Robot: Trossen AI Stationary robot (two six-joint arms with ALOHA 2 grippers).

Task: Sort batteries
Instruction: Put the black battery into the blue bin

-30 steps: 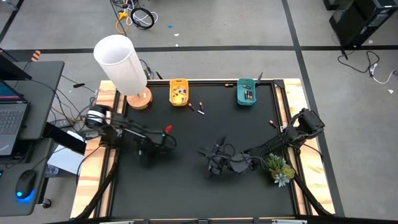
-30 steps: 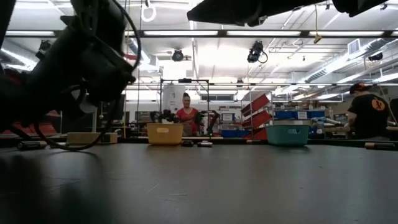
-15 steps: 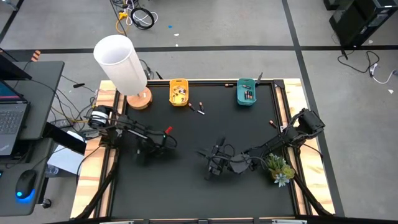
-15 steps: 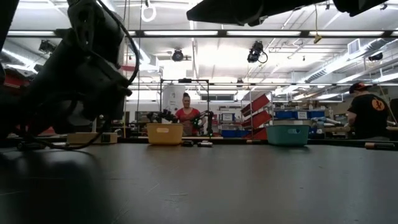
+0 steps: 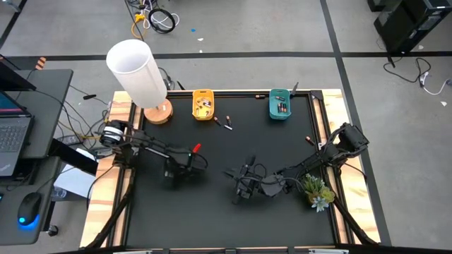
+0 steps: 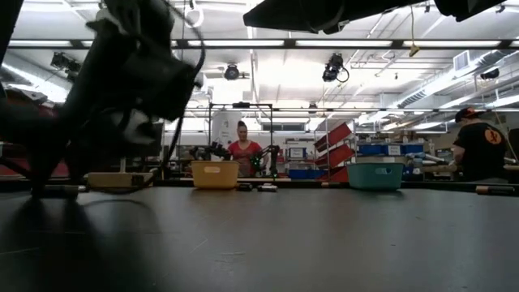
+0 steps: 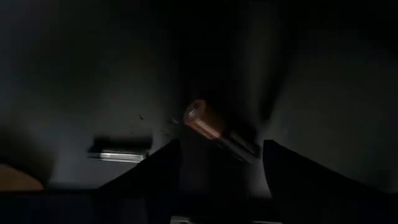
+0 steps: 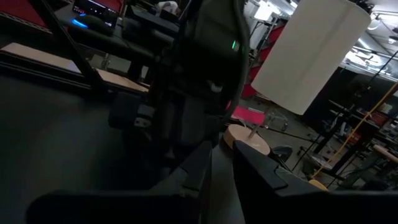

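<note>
In the left wrist view a dark battery with a copper end lies on the black mat, with a silvery battery beside it. My left gripper is open over the left half of the mat, pointing steeply down. Its fingertips stand on either side of the dark battery's near end without touching it. Two more batteries lie near the yellow bin. The teal bin stands to its right. My right gripper hovers level at mid-table, its fingers a narrow gap apart with nothing between them.
A tall white cylinder on a round wooden base stands at the far left corner. A small plant sits by the right arm. One more small battery lies near the right edge. People stand in the room beyond the table.
My left gripper has shifted a little toward the table's right edge and has rolled about its own axis, staying open. My right arm has kept still.
</note>
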